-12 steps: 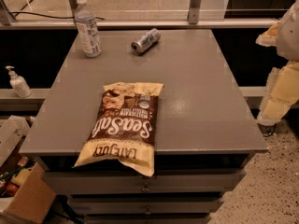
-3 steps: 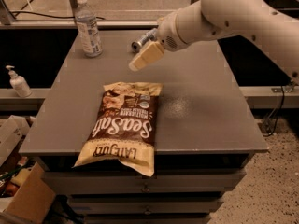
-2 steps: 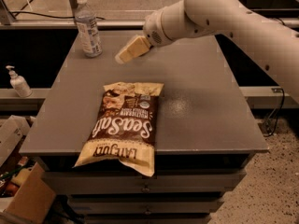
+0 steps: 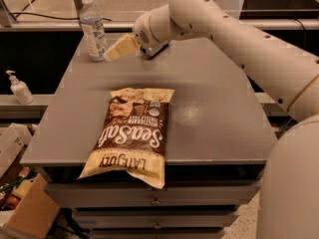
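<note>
Camera view shows the water bottle (image 4: pixel 92 29) standing upright in the upper left of the frame, cap on, near the back left corner of the counter (image 4: pixel 214 108). It rests on its flat base, so it stays up by itself. The hand (image 4: pixel 118 49) hangs just to the right of the bottle, low over the counter, and its pale tip points toward the lower part of the bottle. It is near the bottle, but I see no touching. If the hand is apart or together, I cannot tell. It holds nothing that I can see.

The arm (image 4: pixel 239 39) comes in from the right side of the frame and crosses over the back of the counter. A small dark thing under the wrist is mostly hidden.

A chip bag (image 4: pixel 130 133) lies flat in the middle front, well apart from the hand, and its bottom end hangs a little over the front edge. Bare surface lies between bag and bottle and on the right side. Drawers (image 4: pixel 154 200) sit below, and a pump bottle (image 4: pixel 18 87) stands on a ledge far left.
</note>
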You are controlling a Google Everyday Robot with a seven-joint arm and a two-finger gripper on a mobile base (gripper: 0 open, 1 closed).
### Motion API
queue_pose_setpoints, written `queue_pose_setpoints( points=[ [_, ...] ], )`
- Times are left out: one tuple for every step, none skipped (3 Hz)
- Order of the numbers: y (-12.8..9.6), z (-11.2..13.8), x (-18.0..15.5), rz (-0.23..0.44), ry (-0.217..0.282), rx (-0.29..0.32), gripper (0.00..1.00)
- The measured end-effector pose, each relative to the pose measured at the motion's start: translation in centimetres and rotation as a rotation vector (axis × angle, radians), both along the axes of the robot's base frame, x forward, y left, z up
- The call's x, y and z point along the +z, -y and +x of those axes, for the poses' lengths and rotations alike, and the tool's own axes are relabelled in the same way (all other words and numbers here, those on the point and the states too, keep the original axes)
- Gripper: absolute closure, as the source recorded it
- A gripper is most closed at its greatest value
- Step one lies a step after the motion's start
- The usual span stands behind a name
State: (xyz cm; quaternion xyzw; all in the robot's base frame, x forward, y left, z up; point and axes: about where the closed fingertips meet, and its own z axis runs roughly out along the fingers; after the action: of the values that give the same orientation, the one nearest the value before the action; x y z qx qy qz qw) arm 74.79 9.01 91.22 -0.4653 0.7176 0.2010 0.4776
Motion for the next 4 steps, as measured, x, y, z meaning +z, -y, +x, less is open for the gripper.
queue_pose_setpoints(
  points=[
    [-2.8, 1.8, -0.7, 0.029, -0.012, 0.000, 0.00],
    [-5.1, 3.7, -1.2, 0.049, -0.015, -0.008, 0.00],
    [-7.3, 5.7, -1.4, 0.064, -0.015, -0.019, 0.00],
    [-9.3, 7.3, -1.4, 0.080, -0.020, -0.023, 0.00]
  ],
)
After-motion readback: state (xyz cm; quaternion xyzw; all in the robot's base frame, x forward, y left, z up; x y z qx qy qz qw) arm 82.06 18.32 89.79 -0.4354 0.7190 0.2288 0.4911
